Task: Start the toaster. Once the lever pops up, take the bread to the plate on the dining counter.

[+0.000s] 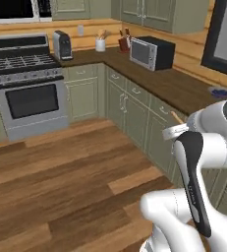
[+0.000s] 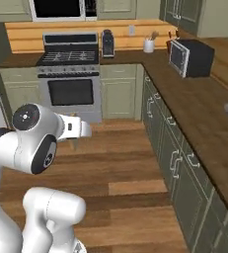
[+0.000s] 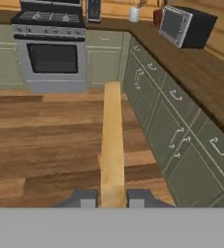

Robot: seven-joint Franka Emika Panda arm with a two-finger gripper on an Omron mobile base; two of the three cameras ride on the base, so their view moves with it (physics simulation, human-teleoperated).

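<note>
In the hand view, the bread (image 3: 112,140) is a thin pale tan slice seen edge-on, running straight out from my gripper (image 3: 112,198). The two dark fingertips (image 3: 87,198) press on its near end, one from each side, so the gripper is shut on it. The slice hangs in the air over the wood floor. In the left base view, one corner of the bread (image 1: 176,117) pokes out above the white hand. The toaster with its lever, the plate and the dining counter are out of view.
An L-shaped dark wood worktop (image 1: 174,83) on green drawer cabinets runs along the right. It carries a microwave (image 1: 152,52), a utensil cup (image 1: 100,44), a small silver-black appliance (image 1: 62,44) and a blue dish (image 1: 218,92). A stove (image 1: 29,86) stands at the back; the wood floor (image 1: 70,167) lies ahead.
</note>
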